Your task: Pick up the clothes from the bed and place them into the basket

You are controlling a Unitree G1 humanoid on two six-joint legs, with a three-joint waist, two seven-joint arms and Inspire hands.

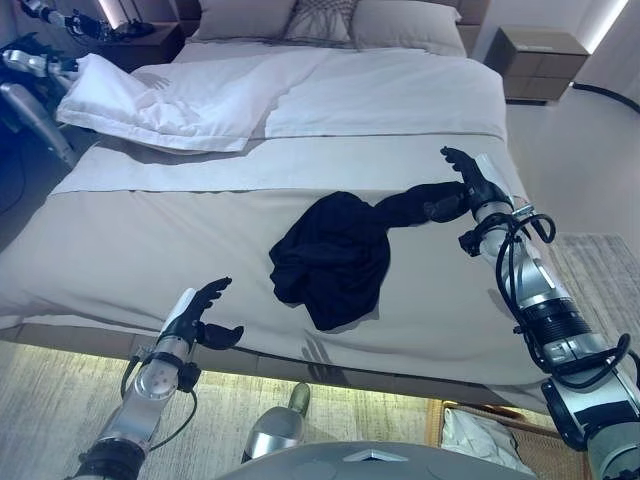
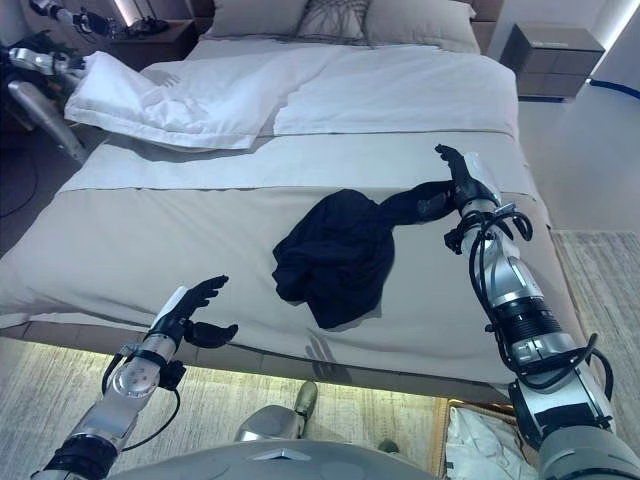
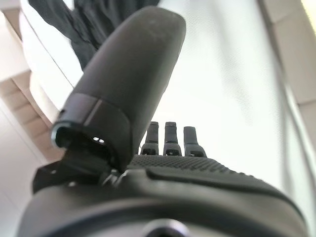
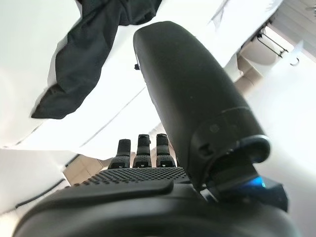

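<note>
Right robot hand point(image 1: 468, 190) hangs over the far right of the bed point(image 1: 120, 250), fingers straight and apart, holding nothing, just beside the stretched end of the dark garment point(image 1: 335, 255). From its wrist view that end lies loose below the fingers, not pinched. Left robot hand point(image 1: 205, 315) hovers at the near edge of the bed, fingers relaxed and apart, well apart from the cloth. Most of the garment sits bunched mid-bed on the grey cover. It looks light, limp and apt to trail, so I'd take it at the thick bunch rather than the thin tail. A basket point(image 1: 520, 440) shows on the floor, lower right
</note>
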